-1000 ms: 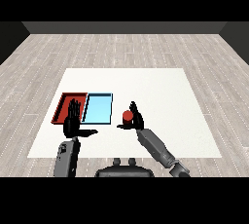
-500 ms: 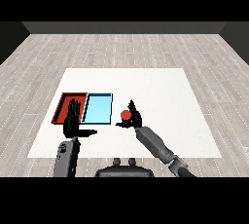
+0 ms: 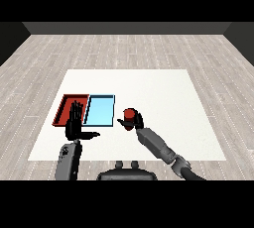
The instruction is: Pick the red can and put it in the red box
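Surface: white table (image 3: 163, 98) on a grey plank floor.
Trays: red tray (image 3: 63, 108) and blue tray (image 3: 100, 110), side by side at left.
Can: red can (image 3: 130, 115), right of the blue tray, outside both.
Right hand (image 3: 134, 122): curled round the can.
Left hand (image 3: 75, 125): fingers straight, thumb spread, overlapping the red tray's near edge.

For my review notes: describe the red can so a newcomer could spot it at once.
On the white table, look just right of the light blue tray. There the right hand curls round the red can, the only small round red thing, unlike the flat red tray farther left.
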`<state>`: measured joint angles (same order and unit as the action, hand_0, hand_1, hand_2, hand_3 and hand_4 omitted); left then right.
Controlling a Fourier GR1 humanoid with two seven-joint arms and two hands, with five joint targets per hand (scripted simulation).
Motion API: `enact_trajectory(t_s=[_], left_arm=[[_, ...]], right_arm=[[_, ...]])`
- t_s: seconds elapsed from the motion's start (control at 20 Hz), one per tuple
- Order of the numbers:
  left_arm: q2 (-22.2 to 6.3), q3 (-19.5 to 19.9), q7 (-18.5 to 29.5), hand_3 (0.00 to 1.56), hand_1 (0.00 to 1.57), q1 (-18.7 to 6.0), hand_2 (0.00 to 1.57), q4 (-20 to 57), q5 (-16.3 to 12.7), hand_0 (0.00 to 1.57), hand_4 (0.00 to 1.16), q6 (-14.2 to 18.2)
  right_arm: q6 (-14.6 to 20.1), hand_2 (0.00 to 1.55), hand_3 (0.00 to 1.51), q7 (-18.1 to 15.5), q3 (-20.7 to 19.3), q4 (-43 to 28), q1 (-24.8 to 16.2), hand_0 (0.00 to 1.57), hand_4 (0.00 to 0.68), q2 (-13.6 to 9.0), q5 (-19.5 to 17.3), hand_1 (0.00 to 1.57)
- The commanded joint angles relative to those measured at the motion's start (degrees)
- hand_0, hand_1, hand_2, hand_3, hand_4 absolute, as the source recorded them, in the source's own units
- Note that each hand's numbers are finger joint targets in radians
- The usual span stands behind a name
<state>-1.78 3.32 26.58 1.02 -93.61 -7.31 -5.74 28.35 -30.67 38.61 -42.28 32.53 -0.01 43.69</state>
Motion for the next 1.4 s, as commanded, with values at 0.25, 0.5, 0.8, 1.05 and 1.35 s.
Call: enact_trajectory(t_s=[0.25, 0.5, 0.8, 1.05, 1.35], left_arm=[[-0.92, 0.75, 0.23, 0.00, 0.00, 2.22, 0.00, -1.28, -2.30, 0.00, 0.00, -2.52], [0.02, 0.08, -0.93, 0.00, 0.00, -0.44, 0.00, -0.78, -0.39, 0.00, 0.00, 0.27], [-0.18, 0.87, 0.33, 0.00, 0.00, -2.19, 0.00, 2.09, -0.67, 0.00, 0.00, -0.04], [1.27, -2.02, 0.21, 0.00, 0.00, 1.62, 0.00, -0.94, 0.86, 0.00, 0.00, 0.16], [1.03, -3.05, -3.28, 0.00, 0.00, 0.71, 0.00, -2.69, 2.28, 0.00, 0.00, 1.82]], right_arm=[[2.70, 1.47, 1.42, 4.21, 0.62, 3.09, 3.32, 1.53, 0.551, 0.01, -2.94, 1.53], [6.83, 1.47, 1.41, 4.52, 4.11, -0.77, 0.92, 1.55, 0.552, 0.01, -1.79, 1.55], [7.88, 1.47, 1.40, 3.92, 1.91, -3.62, 1.91, 1.53, 0.580, 0.01, -4.88, 1.53], [10.60, 1.46, 1.38, 7.45, -0.23, -16.43, 0.75, 1.55, 0.581, -4.42, -8.88, 1.55], [15.01, 1.46, 1.38, 12.85, 0.65, -27.13, -1.55, 1.52, 0.608, -5.78, -15.80, 1.52]])
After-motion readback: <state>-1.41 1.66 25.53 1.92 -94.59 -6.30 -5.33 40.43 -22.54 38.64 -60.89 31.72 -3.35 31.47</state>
